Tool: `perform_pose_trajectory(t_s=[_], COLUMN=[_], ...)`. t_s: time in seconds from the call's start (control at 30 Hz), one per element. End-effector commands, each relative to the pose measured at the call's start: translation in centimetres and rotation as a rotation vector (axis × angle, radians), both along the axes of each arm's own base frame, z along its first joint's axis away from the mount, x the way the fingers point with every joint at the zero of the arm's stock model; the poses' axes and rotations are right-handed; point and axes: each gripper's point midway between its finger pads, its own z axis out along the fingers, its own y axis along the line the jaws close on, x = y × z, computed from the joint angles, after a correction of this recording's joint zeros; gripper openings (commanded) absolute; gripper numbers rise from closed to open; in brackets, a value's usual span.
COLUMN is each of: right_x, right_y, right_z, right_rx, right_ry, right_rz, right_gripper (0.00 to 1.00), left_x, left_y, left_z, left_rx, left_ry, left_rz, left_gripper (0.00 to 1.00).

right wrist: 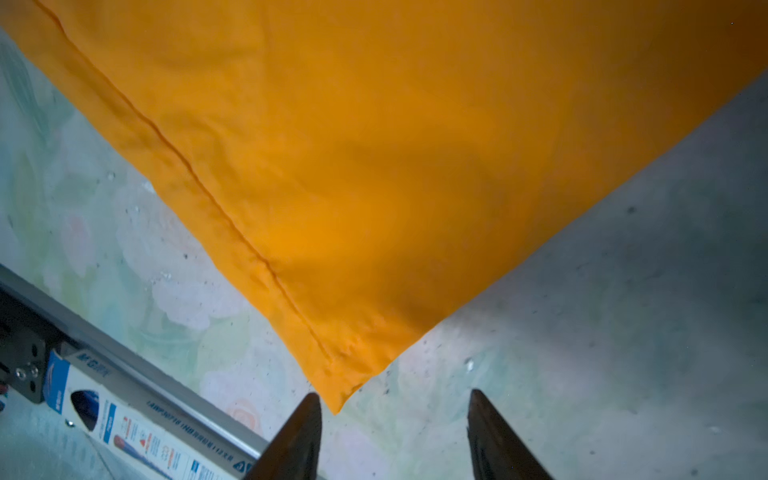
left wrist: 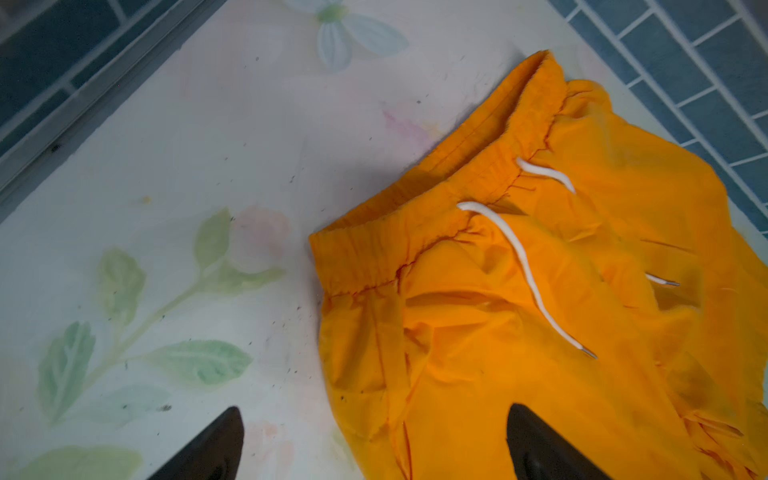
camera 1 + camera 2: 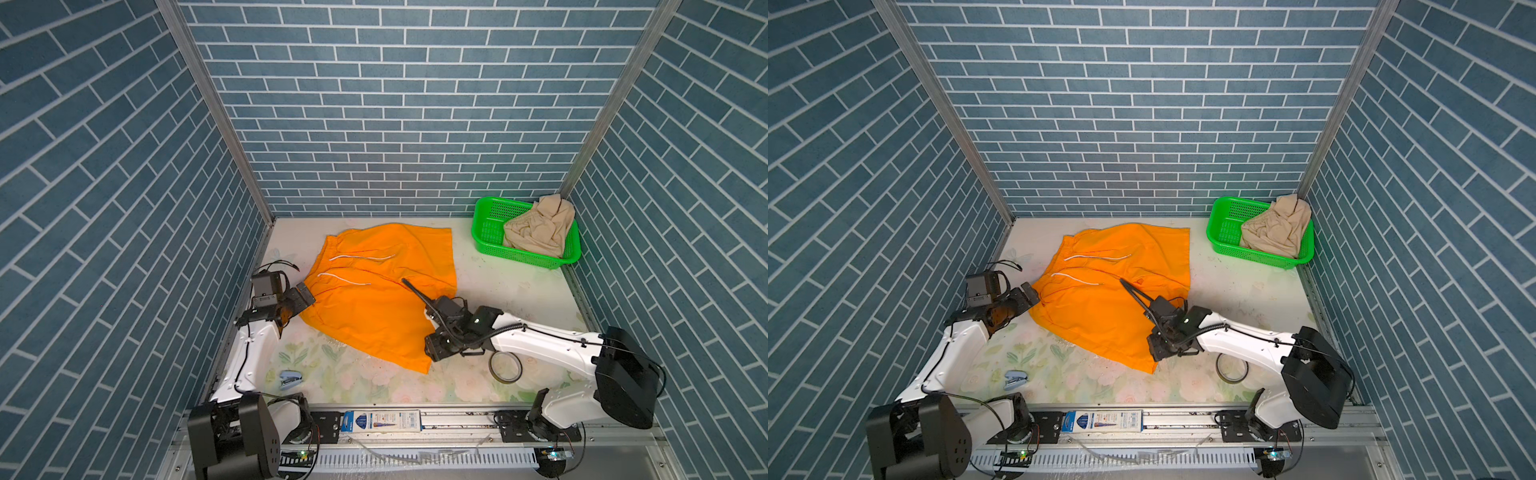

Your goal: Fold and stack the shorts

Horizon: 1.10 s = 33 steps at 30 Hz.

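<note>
Left hand gapes at its widest over the waistband end of the orange shorts, one finger above cloth and one above bare counter, with nothing between them. Right hand has its fingers parted too, though less widely. The near leg's hem corner lies just ahead of the tips, ungripped.

The orange pair lies spread almost flat in the middle of the counter, waistband toward the left arm, white drawstring loose on top. The beige shorts sit crumpled in the green basket at the far right corner.

I judge the laying-out step still unfinished, with the first fold to follow. Each hand would need to pinch its own end of the near leg, lift together and carry it over onto the far leg. After that, the beige pair needs fetching.
</note>
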Motion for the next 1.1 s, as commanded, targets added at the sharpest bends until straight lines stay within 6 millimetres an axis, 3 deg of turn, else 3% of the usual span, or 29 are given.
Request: perform_pose_trajectory(t_s=[0.0,0.17,0.33,0.43,0.53,0.6,0.7,0.87,1.07], right_x=[-0.6,-1.9,-2.1,-2.1,-2.1,-2.1,-2.3,-3.2,-3.7], right_y=[0.6,1.8,2.4,2.1,1.5,0.6,-1.8,-6.1,-9.5], right_z=[-1.2,-2.9,-4.3,-4.8,-4.8,-4.5,-4.1,-3.7,-3.1], right_rx=[-0.035,-0.064,-0.079,-0.091,-0.075,-0.078,-0.103,-0.133,-0.069], right_ry=[-0.001,0.015,0.035,0.036,0.029,0.028,0.025,0.04,0.041], right_rz=[-0.115,-0.104,-0.144,-0.159,-0.178,-0.193,-0.231,-0.298,-0.382], right_gripper=[0.58,0.56,0.48,0.34,0.11,0.0,0.0,0.0,0.0], left_x=[-0.3,-0.9,-1.5,-1.4,-1.1,-1.0,-0.9,-0.9,-1.7], left_y=[-0.2,-1.0,-0.5,-0.2,0.1,0.2,0.4,-0.9,-1.7], left_z=[-0.2,-0.9,-1.5,-1.2,-0.8,-1.0,-1.8,-4.1,-5.4], left_rx=[-0.046,-0.063,-0.042,-0.04,-0.025,-0.015,-0.012,-0.084,-0.106], left_ry=[0.001,0.033,0.064,0.052,0.042,0.033,0.037,0.082,0.128], left_rz=[0.012,-0.039,-0.025,-0.014,-0.013,-0.022,-0.019,-0.062,-0.105], left_gripper=[1.0,1.0,1.0,1.0,1.0,1.0,0.99,0.86,0.75])
